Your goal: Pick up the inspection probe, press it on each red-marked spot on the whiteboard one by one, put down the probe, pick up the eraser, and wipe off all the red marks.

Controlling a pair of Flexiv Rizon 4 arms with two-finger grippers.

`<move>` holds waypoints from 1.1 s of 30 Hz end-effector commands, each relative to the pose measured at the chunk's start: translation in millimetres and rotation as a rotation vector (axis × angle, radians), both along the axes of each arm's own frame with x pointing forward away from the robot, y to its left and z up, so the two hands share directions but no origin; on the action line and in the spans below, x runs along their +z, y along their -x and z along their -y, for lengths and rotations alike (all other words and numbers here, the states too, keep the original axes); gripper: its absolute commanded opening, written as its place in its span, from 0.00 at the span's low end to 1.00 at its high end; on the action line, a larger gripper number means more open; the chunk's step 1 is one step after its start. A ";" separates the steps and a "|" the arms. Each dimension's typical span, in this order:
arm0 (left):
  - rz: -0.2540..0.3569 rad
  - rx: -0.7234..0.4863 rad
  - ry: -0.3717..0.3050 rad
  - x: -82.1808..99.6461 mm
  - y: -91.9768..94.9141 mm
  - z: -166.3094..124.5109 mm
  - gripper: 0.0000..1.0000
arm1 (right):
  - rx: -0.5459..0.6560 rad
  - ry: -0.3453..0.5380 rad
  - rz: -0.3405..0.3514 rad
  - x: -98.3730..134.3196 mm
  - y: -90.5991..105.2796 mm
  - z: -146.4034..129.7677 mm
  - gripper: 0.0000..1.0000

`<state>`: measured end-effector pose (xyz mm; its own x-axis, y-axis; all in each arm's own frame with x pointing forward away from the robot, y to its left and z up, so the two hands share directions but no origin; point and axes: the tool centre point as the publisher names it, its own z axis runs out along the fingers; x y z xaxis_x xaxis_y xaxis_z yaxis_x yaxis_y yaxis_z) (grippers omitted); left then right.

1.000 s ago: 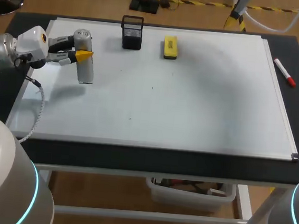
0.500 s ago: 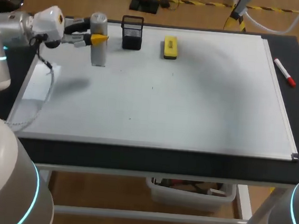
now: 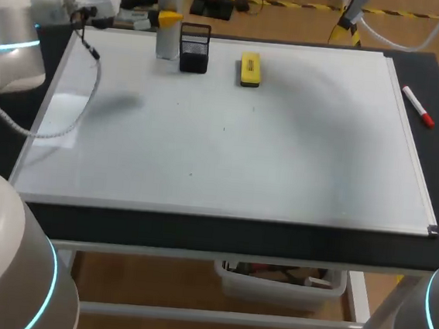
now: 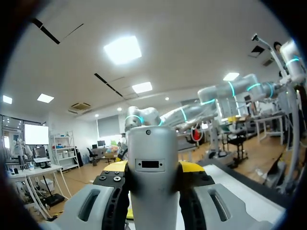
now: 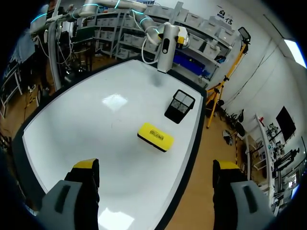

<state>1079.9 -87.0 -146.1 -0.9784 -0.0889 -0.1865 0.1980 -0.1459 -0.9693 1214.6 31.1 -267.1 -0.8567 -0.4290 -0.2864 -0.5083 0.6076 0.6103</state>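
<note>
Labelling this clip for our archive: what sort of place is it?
Likely a robotics lab test bench: a whiteboard lies flat on the table, the left gripper holds an inspection probe near a mesh holder, and a yellow eraser lies nearby.

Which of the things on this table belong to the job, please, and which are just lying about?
Job: inspection probe, held by the left gripper; whiteboard; yellow eraser.
Lying about: red marker; black mesh holder, perhaps the probe's stand.
</note>
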 end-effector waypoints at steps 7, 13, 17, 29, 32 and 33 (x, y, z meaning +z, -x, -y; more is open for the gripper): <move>0.004 -0.113 0.016 4.9 -67.5 13.9 0.00 | 0.049 0.030 -0.050 -0.5 -8.7 1.7 1.00; -0.007 -0.156 0.049 -1.9 -88.3 18.2 0.00 | 0.049 0.030 -0.050 -0.5 -8.7 1.7 1.00; -0.016 -0.178 0.065 -6.1 -97.5 22.3 0.00 | 0.049 0.030 -0.050 -0.5 -8.7 1.7 1.00; -0.008 -0.254 0.056 -12.4 -126.7 28.8 0.00 | 0.049 0.030 -0.050 -0.5 -8.7 1.7 1.00; -0.001 -0.267 0.051 -16.0 -132.5 27.8 0.00 | 0.049 0.030 -0.050 -0.5 -8.7 1.7 1.00; -0.002 -0.274 0.053 -17.8 -135.2 26.9 0.00 | 0.049 0.030 -0.050 -0.5 -8.7 1.7 1.00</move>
<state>1203.4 -114.3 -158.7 -0.9876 -0.0881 -0.1297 0.1468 -0.2288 -0.9623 1215.1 31.0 -267.3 -0.8574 -0.4243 -0.2913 -0.5080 0.6070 0.6111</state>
